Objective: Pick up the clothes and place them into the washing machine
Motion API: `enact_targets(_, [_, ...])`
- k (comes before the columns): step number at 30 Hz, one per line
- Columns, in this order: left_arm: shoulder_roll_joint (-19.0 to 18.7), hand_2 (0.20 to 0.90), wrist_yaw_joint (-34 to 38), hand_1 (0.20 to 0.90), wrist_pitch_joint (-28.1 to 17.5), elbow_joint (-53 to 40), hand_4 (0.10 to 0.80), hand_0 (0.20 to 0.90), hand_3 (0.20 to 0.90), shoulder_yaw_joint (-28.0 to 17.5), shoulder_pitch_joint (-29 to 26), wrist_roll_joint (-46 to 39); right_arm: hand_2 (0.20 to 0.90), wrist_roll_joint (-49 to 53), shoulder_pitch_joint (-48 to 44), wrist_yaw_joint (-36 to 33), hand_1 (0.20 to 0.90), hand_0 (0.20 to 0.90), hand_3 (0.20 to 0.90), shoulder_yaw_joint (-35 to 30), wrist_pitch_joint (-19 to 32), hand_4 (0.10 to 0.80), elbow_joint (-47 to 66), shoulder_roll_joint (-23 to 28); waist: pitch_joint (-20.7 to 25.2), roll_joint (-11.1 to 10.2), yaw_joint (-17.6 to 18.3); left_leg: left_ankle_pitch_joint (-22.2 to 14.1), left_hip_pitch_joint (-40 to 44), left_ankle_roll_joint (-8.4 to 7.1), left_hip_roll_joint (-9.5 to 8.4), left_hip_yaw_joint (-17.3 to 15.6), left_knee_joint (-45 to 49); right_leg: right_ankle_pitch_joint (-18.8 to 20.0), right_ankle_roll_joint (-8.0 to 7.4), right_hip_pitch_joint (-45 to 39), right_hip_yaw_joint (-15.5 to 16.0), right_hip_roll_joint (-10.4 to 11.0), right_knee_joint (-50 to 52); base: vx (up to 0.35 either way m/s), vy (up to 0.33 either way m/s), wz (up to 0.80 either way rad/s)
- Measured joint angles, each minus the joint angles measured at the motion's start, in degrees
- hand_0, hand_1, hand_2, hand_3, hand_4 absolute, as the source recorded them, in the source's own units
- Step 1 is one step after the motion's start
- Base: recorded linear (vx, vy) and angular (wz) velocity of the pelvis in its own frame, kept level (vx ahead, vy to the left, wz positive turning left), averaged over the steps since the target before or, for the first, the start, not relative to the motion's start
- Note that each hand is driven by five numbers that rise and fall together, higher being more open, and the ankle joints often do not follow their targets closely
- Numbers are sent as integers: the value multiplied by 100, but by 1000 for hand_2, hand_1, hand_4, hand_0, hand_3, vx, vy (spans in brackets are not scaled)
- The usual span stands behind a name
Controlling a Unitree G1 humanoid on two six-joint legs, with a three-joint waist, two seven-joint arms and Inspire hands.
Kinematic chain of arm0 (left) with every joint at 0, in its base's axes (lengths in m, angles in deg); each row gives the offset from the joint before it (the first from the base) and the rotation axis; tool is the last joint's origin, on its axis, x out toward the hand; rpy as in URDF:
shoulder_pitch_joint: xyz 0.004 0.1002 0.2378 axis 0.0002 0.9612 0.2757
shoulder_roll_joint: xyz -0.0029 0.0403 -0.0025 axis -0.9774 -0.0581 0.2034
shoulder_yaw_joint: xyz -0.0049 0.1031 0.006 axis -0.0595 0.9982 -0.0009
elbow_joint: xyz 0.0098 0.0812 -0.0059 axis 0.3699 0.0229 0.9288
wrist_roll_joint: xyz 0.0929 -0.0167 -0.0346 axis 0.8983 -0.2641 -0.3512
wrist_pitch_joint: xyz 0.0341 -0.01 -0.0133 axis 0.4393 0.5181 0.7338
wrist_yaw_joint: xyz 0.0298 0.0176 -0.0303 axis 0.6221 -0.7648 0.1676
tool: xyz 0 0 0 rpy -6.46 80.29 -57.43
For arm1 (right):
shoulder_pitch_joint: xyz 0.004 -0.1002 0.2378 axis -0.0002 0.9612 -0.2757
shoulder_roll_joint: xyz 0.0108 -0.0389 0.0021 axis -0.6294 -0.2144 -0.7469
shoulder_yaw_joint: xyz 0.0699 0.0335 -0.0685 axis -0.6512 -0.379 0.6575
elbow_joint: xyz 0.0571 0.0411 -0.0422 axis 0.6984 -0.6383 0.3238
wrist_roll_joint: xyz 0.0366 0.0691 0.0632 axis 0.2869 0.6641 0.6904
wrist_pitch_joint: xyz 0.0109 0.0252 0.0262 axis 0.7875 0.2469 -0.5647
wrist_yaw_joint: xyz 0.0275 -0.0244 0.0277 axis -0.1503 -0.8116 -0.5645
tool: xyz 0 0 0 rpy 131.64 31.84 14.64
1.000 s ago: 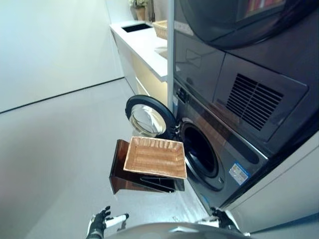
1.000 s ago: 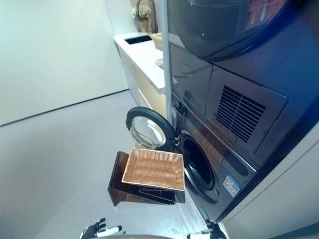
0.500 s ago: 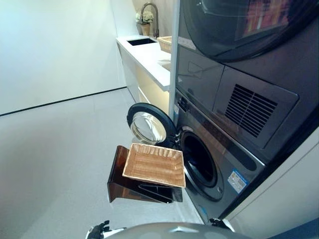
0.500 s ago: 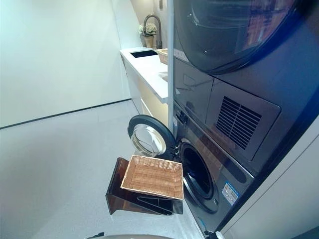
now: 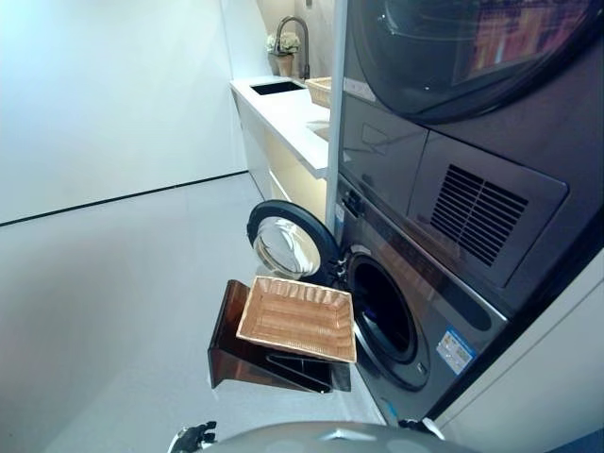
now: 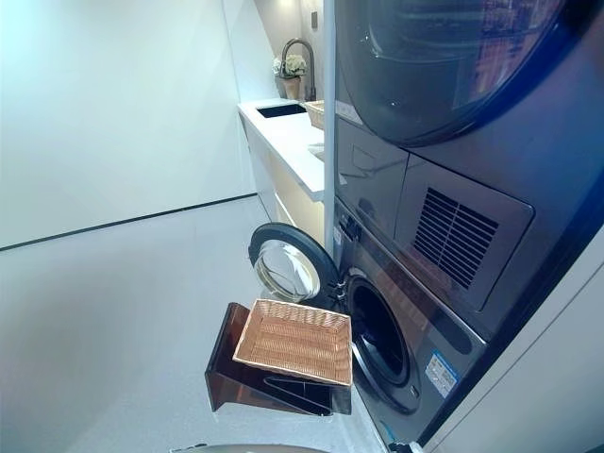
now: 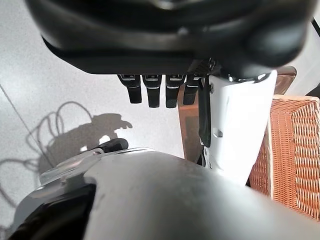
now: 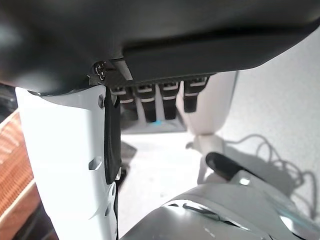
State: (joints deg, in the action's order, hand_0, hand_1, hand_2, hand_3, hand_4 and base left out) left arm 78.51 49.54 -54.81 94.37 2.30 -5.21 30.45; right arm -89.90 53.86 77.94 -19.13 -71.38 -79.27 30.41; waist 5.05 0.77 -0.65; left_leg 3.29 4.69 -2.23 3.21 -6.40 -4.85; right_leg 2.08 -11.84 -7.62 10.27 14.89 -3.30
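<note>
Left eye view: the washing machine (image 5: 392,311) has its round door (image 5: 286,247) swung open; drum looks dark, nothing visible inside from here. Just in front sits a wicker basket (image 5: 297,317) on a brown stand (image 5: 231,330) — basket looks empty, no clothes in it or on the floor. Left hand (image 5: 193,436) barely peeks in at the bottom edge.

Right eye view: same scene; counter w/ sink (image 6: 281,110) and a faucet (image 6: 296,49) further back, a dryer (image 6: 444,57) stacked above the washer. Still no clothes anywhere.

Left wrist view: left hand's fingers (image 7: 152,91) hang straight and relaxed, white-covered thumb (image 7: 235,125) beside them, nothing held; basket edge shows past it.

Right wrist view: right hand (image 8: 155,100) likewise — fingers straight, loose, empty.

Judgement: either the load is already in the drum or not in sight; can't tell which. Door is not yet closed.
</note>
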Motion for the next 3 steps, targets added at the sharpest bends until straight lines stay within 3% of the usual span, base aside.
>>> enact_targets(3, [-46,900,-5,900,0,-4,800,900,900,8,1,-2,900,0,22,-11,900,900,900,13,-6,800,63,4,2,4,4,3,-4,-6,0,2,0,2,5,4,1,-1,0,0,0,0])
